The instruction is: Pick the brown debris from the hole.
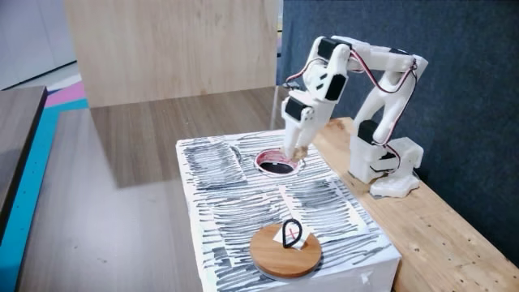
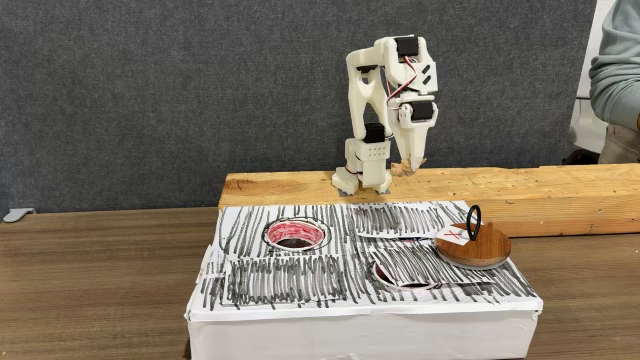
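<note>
The hole (image 1: 276,165) (image 2: 295,236) is a dark round opening with a pinkish-red rim in the top of the white scribbled box (image 1: 243,211) (image 2: 300,275). In a fixed view my gripper (image 2: 410,166) hangs raised above the box, to the right of the hole and behind it. In the other it points down by the hole's right rim (image 1: 298,152). Its fingers are drawn together, and a small tan-brown lump, the brown debris (image 2: 409,167) (image 1: 298,151), shows at their tips. The inside of the hole looks dark.
A round wooden disc (image 1: 285,248) (image 2: 474,247) with a black-and-red mark lies on the box's corner. The arm's base (image 1: 388,166) (image 2: 362,175) stands on a wooden plank (image 2: 520,190) behind the box. A person's sleeve (image 2: 618,70) is at the right edge.
</note>
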You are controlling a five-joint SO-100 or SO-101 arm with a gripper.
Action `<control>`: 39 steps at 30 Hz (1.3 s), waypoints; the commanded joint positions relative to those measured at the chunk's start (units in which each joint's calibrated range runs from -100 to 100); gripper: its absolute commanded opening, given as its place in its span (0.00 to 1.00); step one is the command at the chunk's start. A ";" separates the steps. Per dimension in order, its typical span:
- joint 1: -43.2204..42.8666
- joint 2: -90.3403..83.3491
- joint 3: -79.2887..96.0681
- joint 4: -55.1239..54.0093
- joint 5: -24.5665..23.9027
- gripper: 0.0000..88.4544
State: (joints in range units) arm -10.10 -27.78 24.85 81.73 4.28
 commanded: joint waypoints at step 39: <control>9.37 -1.70 9.16 -4.79 4.04 0.46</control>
State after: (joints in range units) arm -0.67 -27.78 34.29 77.46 8.01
